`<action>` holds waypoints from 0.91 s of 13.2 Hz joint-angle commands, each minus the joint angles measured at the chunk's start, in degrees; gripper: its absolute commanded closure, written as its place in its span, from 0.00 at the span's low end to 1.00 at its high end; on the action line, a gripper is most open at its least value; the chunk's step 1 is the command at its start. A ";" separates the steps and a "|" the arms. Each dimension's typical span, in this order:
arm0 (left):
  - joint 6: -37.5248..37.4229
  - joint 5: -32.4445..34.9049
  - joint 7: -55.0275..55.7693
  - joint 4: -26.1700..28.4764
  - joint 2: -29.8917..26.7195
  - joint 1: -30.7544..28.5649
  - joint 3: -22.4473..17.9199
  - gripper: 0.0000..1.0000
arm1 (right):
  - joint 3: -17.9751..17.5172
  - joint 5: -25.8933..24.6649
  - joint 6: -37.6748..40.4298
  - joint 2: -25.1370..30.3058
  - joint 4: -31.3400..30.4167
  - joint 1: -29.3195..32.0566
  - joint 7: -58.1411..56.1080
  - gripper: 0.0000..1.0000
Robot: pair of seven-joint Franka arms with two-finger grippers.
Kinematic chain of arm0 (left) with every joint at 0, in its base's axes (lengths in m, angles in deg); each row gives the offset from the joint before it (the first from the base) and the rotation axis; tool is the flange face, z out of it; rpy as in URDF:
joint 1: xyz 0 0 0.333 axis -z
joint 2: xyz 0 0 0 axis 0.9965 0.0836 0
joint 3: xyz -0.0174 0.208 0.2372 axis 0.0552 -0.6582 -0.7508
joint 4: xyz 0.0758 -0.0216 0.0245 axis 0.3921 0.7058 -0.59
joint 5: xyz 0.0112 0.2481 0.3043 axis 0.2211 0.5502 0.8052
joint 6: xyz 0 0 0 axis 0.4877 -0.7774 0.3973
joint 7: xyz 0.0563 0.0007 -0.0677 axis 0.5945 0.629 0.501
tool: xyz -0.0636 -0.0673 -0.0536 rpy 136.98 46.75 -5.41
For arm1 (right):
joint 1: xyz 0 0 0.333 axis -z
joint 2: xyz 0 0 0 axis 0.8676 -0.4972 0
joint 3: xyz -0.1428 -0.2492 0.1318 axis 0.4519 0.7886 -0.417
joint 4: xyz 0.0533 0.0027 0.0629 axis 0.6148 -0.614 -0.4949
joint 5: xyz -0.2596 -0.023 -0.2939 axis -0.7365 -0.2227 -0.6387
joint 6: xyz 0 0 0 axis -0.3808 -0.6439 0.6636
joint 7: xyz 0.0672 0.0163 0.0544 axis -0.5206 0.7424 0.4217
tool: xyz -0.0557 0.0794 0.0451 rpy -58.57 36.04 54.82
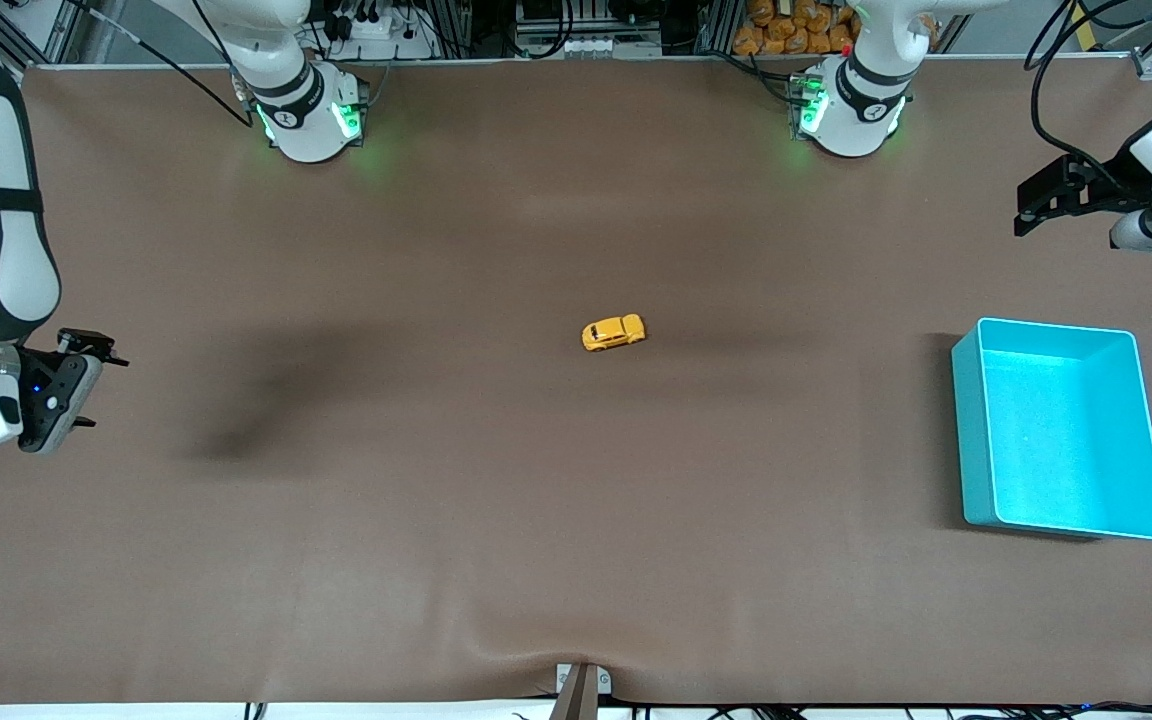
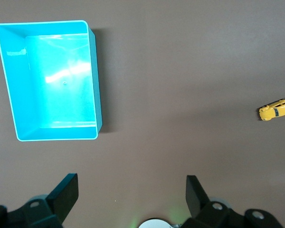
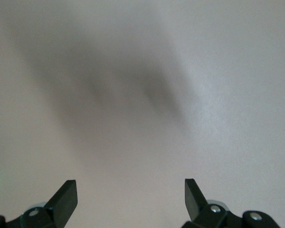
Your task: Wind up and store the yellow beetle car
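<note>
Both end effectors hang released and empty: left end effector (image 1: 1026, 210) above the bench (image 1: 436, 520) near the turquoise bin (image 1: 976, 440), right end effector (image 1: 101, 385) well apart. Yellow beetle car (image 1: 614, 332) sits mid-bench, unobstructed, probably for an easy first grasp.

The right arm, white with dark grey joint covers, rises from its base at the robots' edge of the brown table and hangs over the table's edge at the right arm's end. Its black two-finger right gripper (image 1: 101, 385) is up in the air over that edge, fingers (image 3: 66, 199) spread wide with nothing between them. The left arm, also white, reaches from its base to the left arm's end of the table. Its black left gripper (image 1: 1031, 205) hovers there, fingers (image 2: 66, 194) wide apart and empty. The left arm waits; the right arm is moving.
</note>
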 commanded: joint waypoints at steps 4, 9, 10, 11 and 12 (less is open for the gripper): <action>-0.57 -0.24 0.05 -0.03 -0.15 -0.24 -0.22 0.00 | 0.07 1.74 5.45 5.72 0.74 -3.86 18.29 0.00; -0.48 -0.86 -0.04 -0.38 -0.24 -0.15 0.04 0.00 | 0.07 1.66 11.69 12.13 1.01 -7.21 37.82 0.00; -0.48 -1.03 0.05 -2.04 0.02 0.46 0.22 0.00 | 0.24 1.66 13.18 13.71 1.10 -7.12 40.63 0.00; -0.48 -1.21 -0.04 -3.10 0.11 0.90 0.83 0.00 | 0.33 1.66 14.41 15.38 1.10 -6.94 42.75 0.00; -0.48 -2.52 0.48 -3.11 0.11 0.99 2.05 0.00 | 0.51 1.66 15.38 16.53 1.18 -6.94 44.33 0.00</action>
